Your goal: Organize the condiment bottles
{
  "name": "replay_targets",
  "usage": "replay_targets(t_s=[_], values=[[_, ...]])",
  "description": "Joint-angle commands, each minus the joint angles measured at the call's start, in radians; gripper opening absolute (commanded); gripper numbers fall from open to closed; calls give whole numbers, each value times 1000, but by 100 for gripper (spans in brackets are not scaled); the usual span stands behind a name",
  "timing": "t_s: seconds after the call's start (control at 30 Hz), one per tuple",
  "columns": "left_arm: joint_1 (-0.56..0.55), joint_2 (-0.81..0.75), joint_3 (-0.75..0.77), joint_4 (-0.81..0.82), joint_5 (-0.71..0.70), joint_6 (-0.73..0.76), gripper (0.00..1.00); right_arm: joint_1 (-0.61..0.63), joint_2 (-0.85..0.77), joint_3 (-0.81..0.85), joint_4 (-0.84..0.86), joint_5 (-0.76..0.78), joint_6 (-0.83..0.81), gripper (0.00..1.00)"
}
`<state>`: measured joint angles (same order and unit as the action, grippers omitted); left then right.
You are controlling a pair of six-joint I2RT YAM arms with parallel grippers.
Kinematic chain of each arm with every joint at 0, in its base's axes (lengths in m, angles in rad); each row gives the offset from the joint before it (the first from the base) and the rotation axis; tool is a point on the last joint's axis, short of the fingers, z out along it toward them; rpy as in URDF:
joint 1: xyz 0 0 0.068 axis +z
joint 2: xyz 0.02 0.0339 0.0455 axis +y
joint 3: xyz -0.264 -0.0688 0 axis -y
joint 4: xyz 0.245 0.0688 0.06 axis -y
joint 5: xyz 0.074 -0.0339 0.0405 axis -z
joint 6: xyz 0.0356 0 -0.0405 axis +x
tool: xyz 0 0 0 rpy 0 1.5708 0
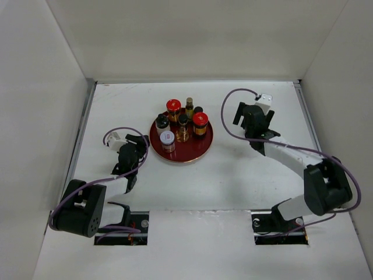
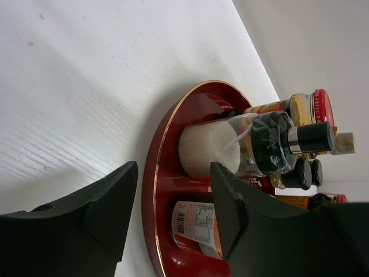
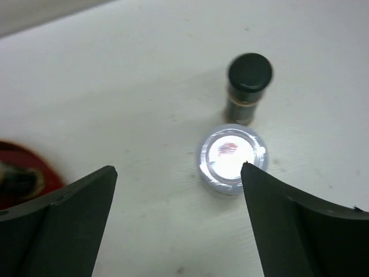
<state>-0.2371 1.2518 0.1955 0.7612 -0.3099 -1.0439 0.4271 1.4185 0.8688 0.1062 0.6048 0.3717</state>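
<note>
Surface: white tabletop, closed in by white walls at the back and both sides; you look down on it past both arm bases at the near edge.
Tray: a round red tray with a thin gold rim sits a little left of the table's middle, between your two arms.
On the tray: you have an upright, tightly packed cluster. A red-capped amber jar stands at the back left with a slim gold-capped bottle beside it. A second red-capped jar stands on the right and a black-capped amber bottle in the middle. A black-capped bottle with white contents is on the left and a white-lidded labelled jar at the front.
Off the tray: your right wrist camera shows a small dark bottle with a round black cap and a squat jar with a shiny white lid. They stand upright on the bare table, just beside each other; you cannot tell whether they touch. Both are well apart from the tray.
Left pincer: your left gripper is released and grasps nothing. It sits low beside the tray's left rim, facing the white-filled bottle.
Right pincer: your right gripper is released, jaws spread wide and holding nothing. It is above the table with the shiny-lidded jar below, closer to one finger.
</note>
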Motion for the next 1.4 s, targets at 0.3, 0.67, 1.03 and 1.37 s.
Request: replay_targets(t_s=[0.3,0.67,1.03,1.37], values=[[-6,-20,9,50,-9,13,54,-127,227,144,-39,-16,29,100],[-1,-12,9,50,0,5,54,-130,254,114,-51,-57,76,79],[-12,-12,13,50,-11,18,54,-58,85,6,-22,-4,88,46],[-15,-22,12,52,-17,19,54,305,-187,-68,-50,-26,90,46]])
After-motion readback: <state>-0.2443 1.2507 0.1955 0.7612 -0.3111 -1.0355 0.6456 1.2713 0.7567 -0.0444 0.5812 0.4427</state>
